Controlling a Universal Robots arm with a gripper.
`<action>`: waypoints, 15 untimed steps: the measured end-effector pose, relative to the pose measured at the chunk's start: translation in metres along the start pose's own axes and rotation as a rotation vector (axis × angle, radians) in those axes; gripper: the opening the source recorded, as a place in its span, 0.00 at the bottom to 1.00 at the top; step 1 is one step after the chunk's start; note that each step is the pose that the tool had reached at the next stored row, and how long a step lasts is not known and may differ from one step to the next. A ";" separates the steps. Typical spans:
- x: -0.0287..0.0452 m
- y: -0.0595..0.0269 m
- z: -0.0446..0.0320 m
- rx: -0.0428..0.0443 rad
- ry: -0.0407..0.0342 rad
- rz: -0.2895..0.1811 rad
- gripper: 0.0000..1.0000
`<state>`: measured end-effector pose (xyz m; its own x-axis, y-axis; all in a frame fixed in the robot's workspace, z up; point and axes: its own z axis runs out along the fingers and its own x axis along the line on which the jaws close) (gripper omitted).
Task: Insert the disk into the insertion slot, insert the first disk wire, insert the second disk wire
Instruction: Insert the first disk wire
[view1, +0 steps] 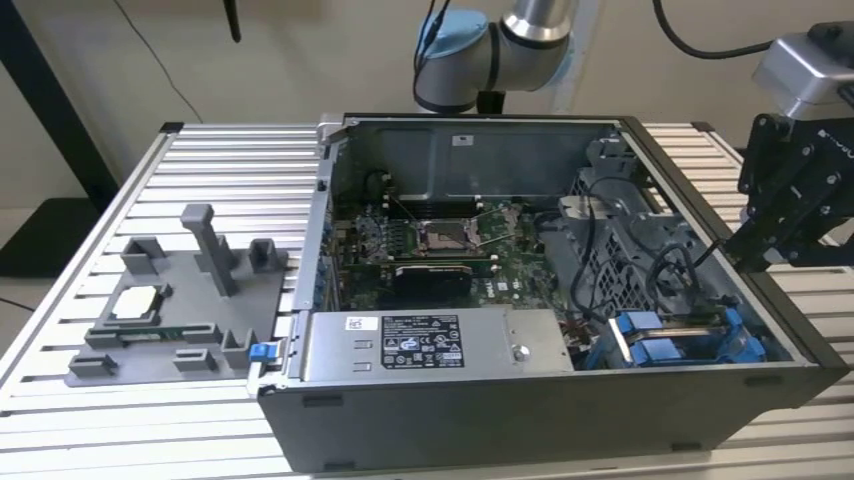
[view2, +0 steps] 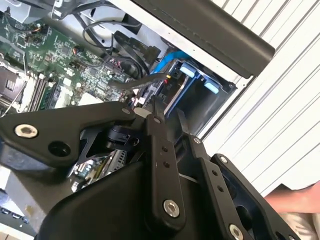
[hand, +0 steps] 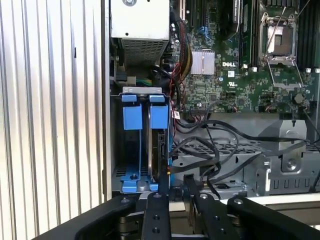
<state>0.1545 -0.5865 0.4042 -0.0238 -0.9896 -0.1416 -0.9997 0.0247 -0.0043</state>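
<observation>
The disk (hand: 161, 150) stands on edge in the insertion slot (hand: 134, 176), between bright blue carrier tabs (hand: 159, 116), at the case's front corner on the exterior view's right. The same blue-railed slot (view1: 674, 345) shows in the exterior view. My black gripper (view1: 738, 258) hangs over the case's right wall, just above that bay. In both wrist views its fingers (hand: 155, 205) sit apart near the black connector of a disk wire (hand: 190, 181). The gripper (hand: 177, 197) is a short way from the disk's end. The wire (view1: 694, 270) runs from the disk's end into the case.
The open case (view1: 534, 420) lies on a slatted metal table (view1: 227, 180). Inside are the motherboard with its silver socket (view1: 441, 237), a power supply (view1: 427, 345), a grey drive cage (hand: 240, 165) and loose black cables (hand: 215, 150). A grey fixture holding a chip (view1: 138, 303) sits at the exterior view's left.
</observation>
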 end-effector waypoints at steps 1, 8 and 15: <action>0.0000 0.0000 0.0000 0.0000 0.0001 0.000 1.00; -0.0007 -0.0009 -0.0002 0.0003 0.0005 0.000 1.00; -0.0060 -0.0071 0.0008 0.0003 0.0002 0.000 1.00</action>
<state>0.1618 -0.5806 0.4043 -0.0237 -0.9897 -0.1414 -0.9997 0.0246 -0.0046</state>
